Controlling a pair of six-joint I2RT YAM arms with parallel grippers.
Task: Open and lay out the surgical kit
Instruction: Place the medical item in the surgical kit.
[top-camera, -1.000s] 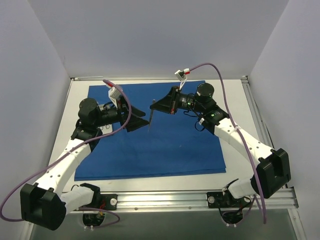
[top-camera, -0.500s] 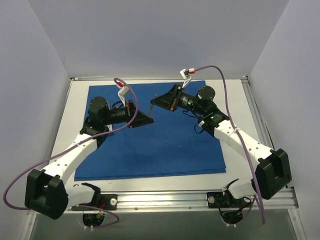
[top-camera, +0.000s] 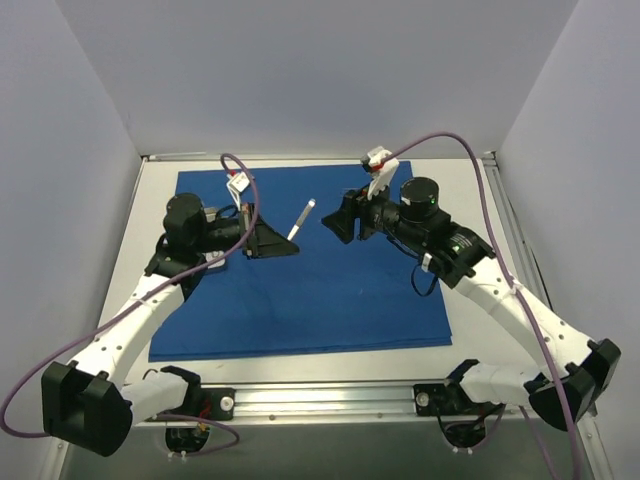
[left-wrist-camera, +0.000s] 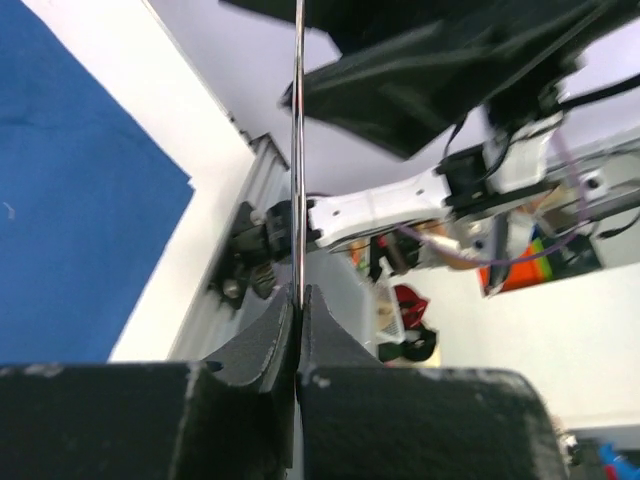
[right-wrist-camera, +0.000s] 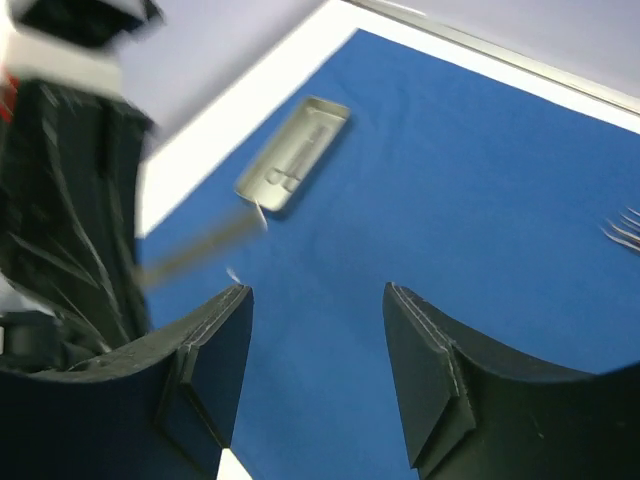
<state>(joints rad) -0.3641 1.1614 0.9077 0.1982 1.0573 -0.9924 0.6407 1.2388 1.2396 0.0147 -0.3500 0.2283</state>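
The surgical kit's royal-blue cloth (top-camera: 330, 290) lies spread flat over the table. My left gripper (top-camera: 288, 243) hovers above its far middle, shut on a thin metal instrument (top-camera: 302, 217) that slants up and to the right from the fingertips. The left wrist view shows that rod (left-wrist-camera: 298, 150) pinched between the closed fingers (left-wrist-camera: 270, 325). My right gripper (top-camera: 330, 226) hangs open just right of the instrument, touching nothing. In the right wrist view the open gripper (right-wrist-camera: 316, 290) faces the cloth (right-wrist-camera: 450, 180), a small pale tray (right-wrist-camera: 295, 155) and the blurred instrument (right-wrist-camera: 200, 250).
Thin metal instruments (right-wrist-camera: 622, 228) lie on the cloth at the right edge of the right wrist view. White table (top-camera: 470, 200) borders the cloth, with a metal rail (top-camera: 330, 400) along the near edge. Grey walls close in on three sides. Purple cables (top-camera: 450, 145) loop above both arms.
The instrument passed from right to left: the left gripper shut on it, then the right gripper opened and drew back to the right. The instrument now tilts in the left gripper.
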